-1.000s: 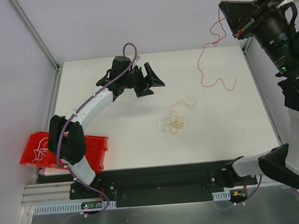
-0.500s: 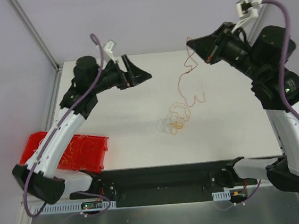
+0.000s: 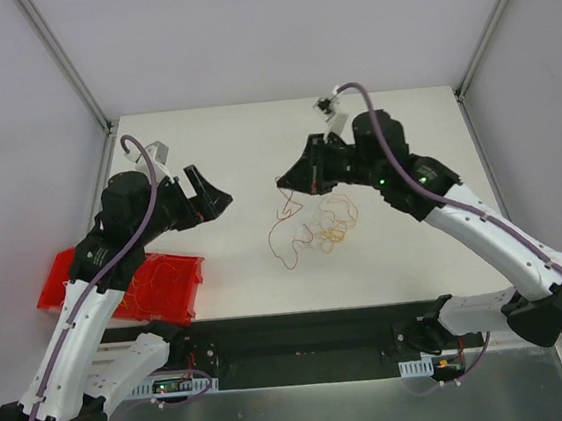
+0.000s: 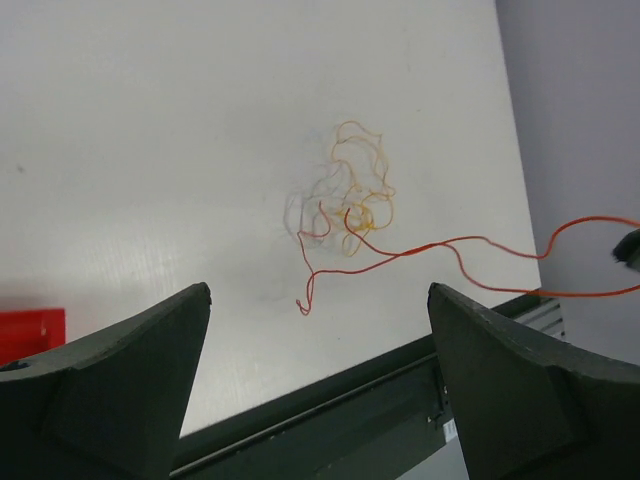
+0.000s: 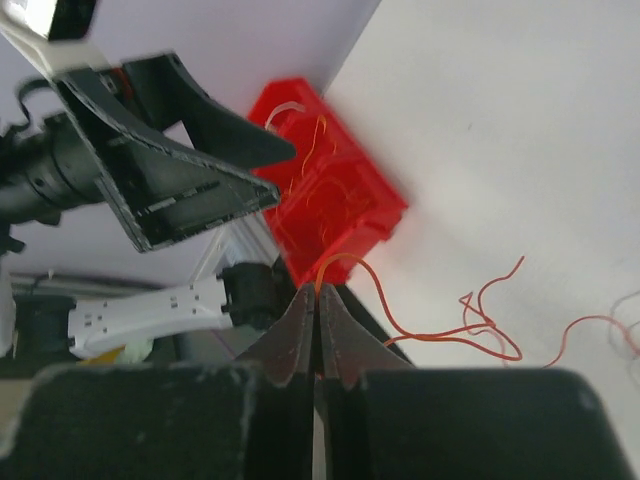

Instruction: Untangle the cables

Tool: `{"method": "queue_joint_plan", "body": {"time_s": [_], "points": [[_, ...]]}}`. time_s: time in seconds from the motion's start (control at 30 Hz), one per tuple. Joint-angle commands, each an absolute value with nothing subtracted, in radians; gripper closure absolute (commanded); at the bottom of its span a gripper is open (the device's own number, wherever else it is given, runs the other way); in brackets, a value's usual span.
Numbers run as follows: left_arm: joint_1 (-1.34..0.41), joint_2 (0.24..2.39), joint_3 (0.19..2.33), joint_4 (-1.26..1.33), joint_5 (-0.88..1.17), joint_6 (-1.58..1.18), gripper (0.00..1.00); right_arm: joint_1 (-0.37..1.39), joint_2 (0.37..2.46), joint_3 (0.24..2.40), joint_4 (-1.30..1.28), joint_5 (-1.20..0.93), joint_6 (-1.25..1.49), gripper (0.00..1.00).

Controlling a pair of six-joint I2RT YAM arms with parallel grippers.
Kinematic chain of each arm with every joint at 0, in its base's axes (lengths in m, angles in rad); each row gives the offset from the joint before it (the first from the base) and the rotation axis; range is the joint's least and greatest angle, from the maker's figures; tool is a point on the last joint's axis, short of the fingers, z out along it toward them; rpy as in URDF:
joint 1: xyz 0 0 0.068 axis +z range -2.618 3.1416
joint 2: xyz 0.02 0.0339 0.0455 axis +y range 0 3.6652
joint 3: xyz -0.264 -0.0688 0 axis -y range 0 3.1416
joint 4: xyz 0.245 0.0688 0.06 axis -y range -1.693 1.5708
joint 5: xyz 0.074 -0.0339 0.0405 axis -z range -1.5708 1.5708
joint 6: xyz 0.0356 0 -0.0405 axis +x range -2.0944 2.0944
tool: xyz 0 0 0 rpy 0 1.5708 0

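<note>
**Red cable pinched, already free of the tangle**

At far left, a bin [image 3: 60,284] holds a few loose strands. The left hand [image 3: 213,189] hovers wide open and empty. The tangle [image 3: 328,228] of orange and whitish cables lies mid-surface [image 3: 402,117]. The right hand [image 3: 280,182] is closed tight on one end of a red cable [image 4: 400,252], whose tail crosses the tangle's edge. The step looks like bringing it leftward and down. Next, open the right hand and let it go.

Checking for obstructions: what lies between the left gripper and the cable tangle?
Top view: only bare table and the red strand hanging from the right gripper lie between left gripper and tangle.
</note>
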State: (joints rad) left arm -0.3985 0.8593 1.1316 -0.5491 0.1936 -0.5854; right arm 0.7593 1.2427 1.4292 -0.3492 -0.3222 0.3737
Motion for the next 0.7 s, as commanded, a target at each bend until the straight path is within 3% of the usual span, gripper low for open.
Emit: {"method": "queue_joint_plan", "body": {"time_s": [0.0, 0.2, 0.57, 0.6, 0.67], "points": [[-0.397, 0.812, 1.117, -0.692, 0.095, -0.586, 0.11, 0.850, 1.322, 1.353, -0.232, -0.429, 0.425, 0.99], [-0.397, 0.830, 1.074, -0.747, 0.113, -0.649, 0.11, 0.903, 1.449, 1.287, -0.250, -0.497, 0.448, 0.99], [-0.461, 1.110, 0.985, -0.752, 0.341, -0.713, 0.11, 0.833, 1.502, 1.071, -0.337, -0.488, 0.362, 0.99], [-0.486, 1.138, 0.992, -0.752, 0.338, -0.707, 0.12, 0.828, 1.508, 1.069, -0.351, -0.492, 0.348, 0.95], [-0.552, 1.192, 1.021, -0.753, 0.315, -0.701, 0.12, 0.822, 1.520, 1.071, -0.386, -0.492, 0.322, 0.79]]}}
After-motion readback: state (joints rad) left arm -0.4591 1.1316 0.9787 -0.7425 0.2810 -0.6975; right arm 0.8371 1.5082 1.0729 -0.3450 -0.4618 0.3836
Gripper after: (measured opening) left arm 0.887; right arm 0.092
